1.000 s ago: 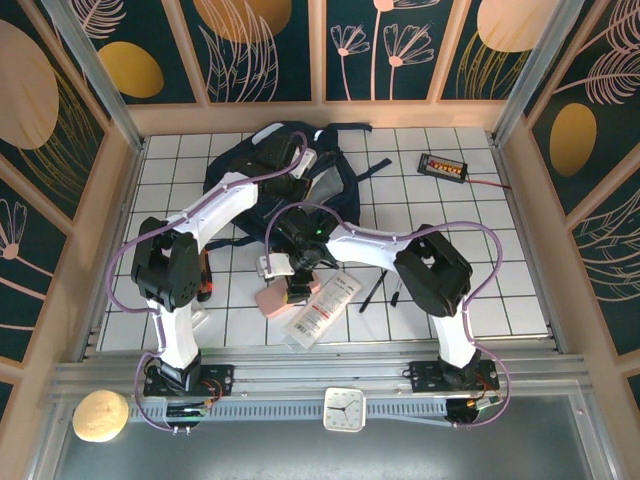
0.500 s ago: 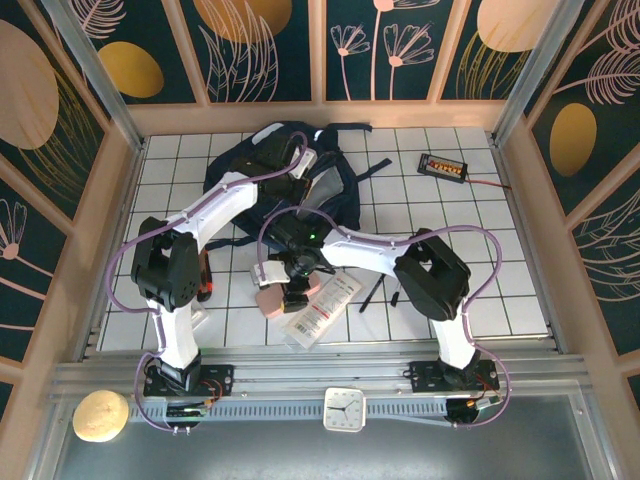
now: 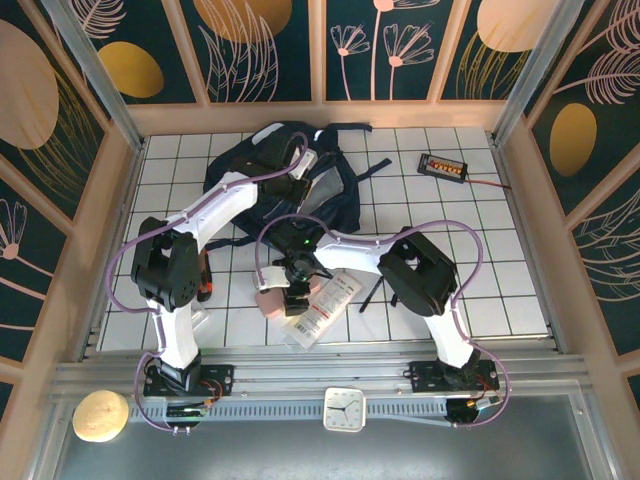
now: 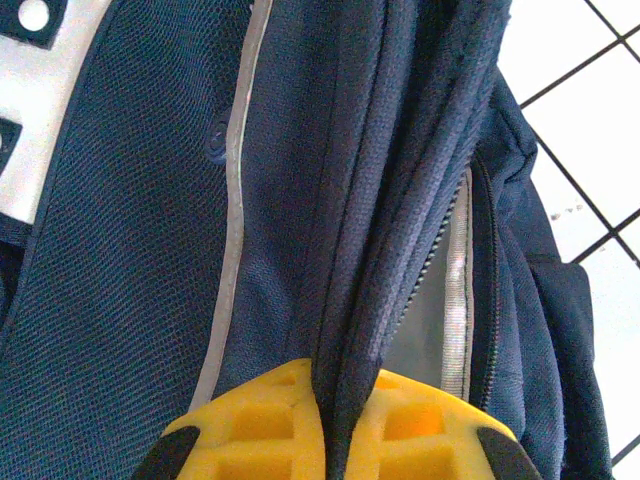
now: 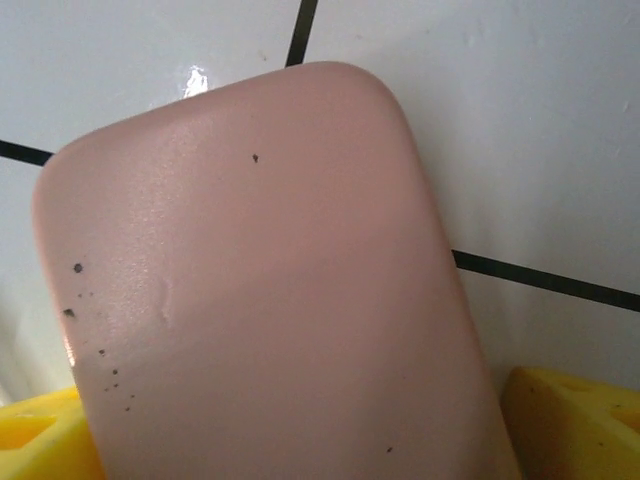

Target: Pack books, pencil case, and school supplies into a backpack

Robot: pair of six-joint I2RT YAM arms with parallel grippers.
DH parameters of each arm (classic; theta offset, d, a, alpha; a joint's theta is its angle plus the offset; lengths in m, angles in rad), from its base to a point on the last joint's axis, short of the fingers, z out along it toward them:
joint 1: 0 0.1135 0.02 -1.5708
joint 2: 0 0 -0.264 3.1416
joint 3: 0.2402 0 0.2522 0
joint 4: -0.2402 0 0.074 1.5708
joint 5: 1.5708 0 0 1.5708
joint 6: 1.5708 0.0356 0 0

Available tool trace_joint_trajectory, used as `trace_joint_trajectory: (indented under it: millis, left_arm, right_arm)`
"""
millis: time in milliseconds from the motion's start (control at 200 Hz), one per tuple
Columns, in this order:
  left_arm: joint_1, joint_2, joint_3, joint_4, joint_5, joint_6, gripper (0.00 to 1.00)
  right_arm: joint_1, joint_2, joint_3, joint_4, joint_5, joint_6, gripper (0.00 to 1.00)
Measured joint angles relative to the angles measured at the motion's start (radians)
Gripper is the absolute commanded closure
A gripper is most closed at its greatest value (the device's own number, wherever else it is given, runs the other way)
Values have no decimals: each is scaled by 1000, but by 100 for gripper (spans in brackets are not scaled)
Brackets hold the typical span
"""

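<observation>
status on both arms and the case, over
Left end effector shut on backpack edge. Right end effector open, astride pink case on table. Booklet close beside.

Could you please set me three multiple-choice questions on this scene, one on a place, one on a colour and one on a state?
1. Where does the pink pencil case lie?
A. on the tiled table, beside the white booklet
B. inside the backpack
C. on a shelf

2. What colour are the fingers of the right pincer?
A. black
B. yellow
C. green

3. What is the left pincer doing?
A. standing open above the table
B. shut, holding nothing
C. shut on a fold of the backpack

A: the top view shows it on tiles by the booklet.
B: yellow blocks flank the case.
C: fabric is pinched between its fingers.
</observation>
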Motion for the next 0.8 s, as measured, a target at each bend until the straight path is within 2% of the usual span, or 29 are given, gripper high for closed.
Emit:
trace_joint_trajectory:
  millis: [100, 250, 430, 616, 801]
  left_arm:
    - [0, 0, 8, -9, 0, 4, 100]
    - [3, 3, 32, -29, 0, 5, 100]
    - [6, 14, 64, -59, 0, 6, 100]
    - [6, 23, 81, -77, -1, 5, 100]
    - [6, 23, 85, -79, -1, -3, 100]
  right_arm:
    - [0, 0, 0, 13, 9, 11, 25]
    - [0, -17, -22, 45, 19, 24, 34]
    - [-19, -88, -106, 144, 46, 55, 35]
    - [-84, -317, -248, 263, 24, 187, 35]
    - [-180, -638, -444, 486, -46, 484, 35]
